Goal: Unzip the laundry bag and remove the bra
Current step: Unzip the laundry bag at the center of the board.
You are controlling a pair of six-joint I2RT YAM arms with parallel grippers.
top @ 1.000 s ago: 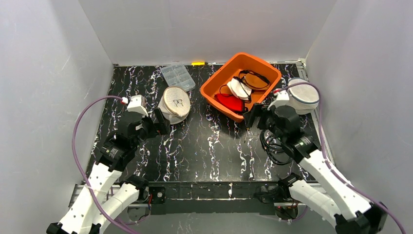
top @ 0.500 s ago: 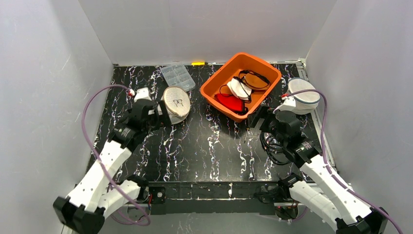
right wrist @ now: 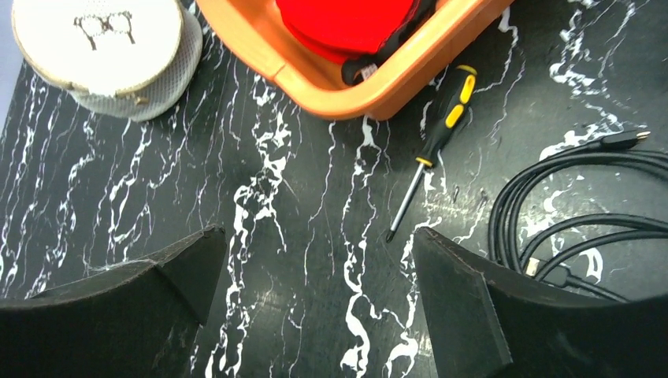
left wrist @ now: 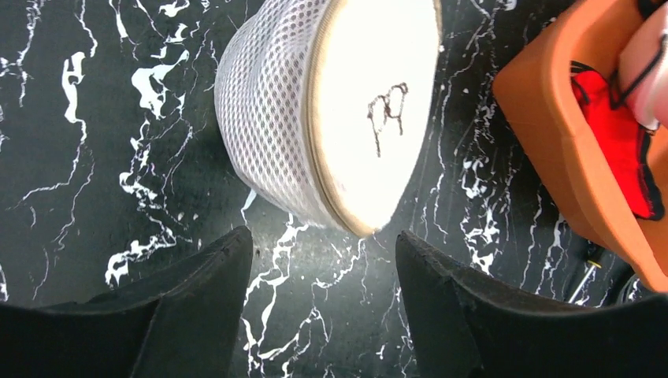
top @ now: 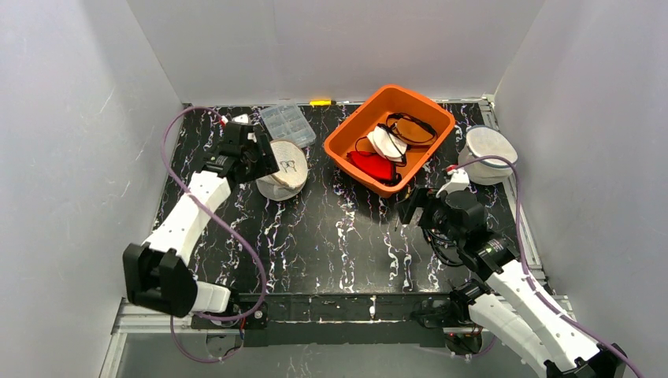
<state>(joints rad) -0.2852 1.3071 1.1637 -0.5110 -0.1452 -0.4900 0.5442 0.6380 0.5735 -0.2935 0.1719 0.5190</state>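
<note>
Left tool (left wrist: 323, 236) spread, seemingly clear of laundry bag (left wrist: 370, 102).

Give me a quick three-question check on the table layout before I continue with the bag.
1. True or false: the laundry bag marked with a drawing lies inside the orange bin.
2. Which tool lies on the table beside the bin? A) screwdriver B) scissors C) wrench
3. Fill in: the coiled cable is ___ in colour.

Key: 1 false; 2 A; 3 black.
</note>
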